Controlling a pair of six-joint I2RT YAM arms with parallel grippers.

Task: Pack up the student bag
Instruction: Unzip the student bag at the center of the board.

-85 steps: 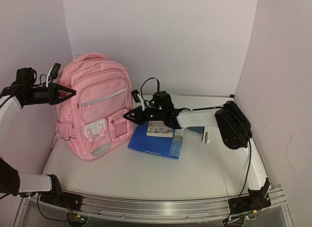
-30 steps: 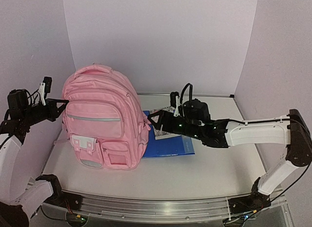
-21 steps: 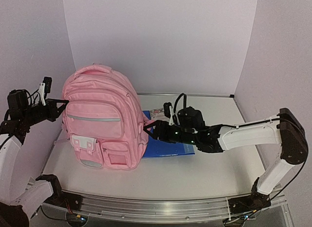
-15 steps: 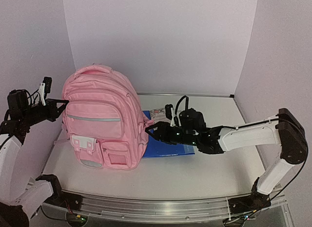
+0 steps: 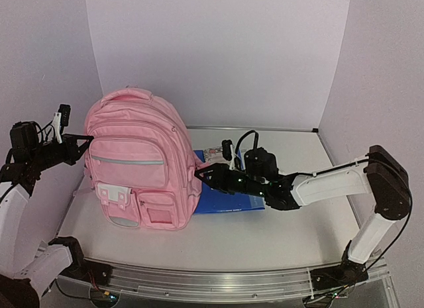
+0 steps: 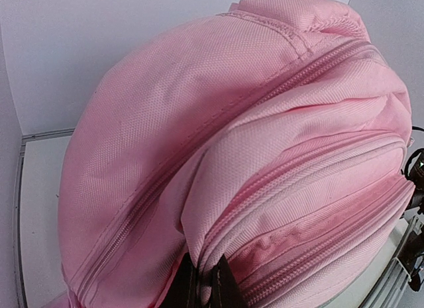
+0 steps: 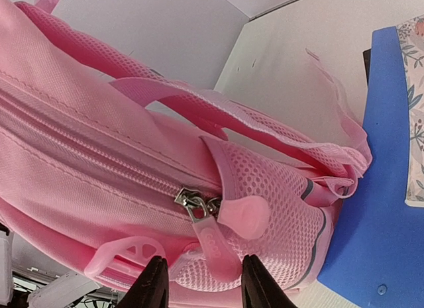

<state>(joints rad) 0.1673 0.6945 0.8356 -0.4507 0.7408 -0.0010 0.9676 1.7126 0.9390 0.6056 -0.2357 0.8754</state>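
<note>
The pink student bag [image 5: 142, 169] stands upright at the left of the table, zipped front pockets facing forward. My left gripper [image 5: 85, 141] is at the bag's upper left side; in the left wrist view its fingertips [image 6: 202, 288] are shut on a fold of the bag's pink fabric [image 6: 218, 189]. My right gripper [image 5: 201, 174] is open at the bag's right side. In the right wrist view its two fingers stand either side of a pink rubber zipper pull [image 7: 215, 245] hanging from metal sliders [image 7: 191, 203] on the bag's side [image 7: 86, 155], not closed on it.
A blue folder [image 5: 228, 189] lies flat on the table right of the bag, under my right arm, with a floral-covered book [image 5: 213, 153] at its far edge; both show at the right of the right wrist view [image 7: 384, 208]. Walls close the left, back and right.
The bag was turned and shifted earlier, and the right arm stretched out. In the last half second the right gripper has hardly moved from the bag's right side. The left arm stays still.
</note>
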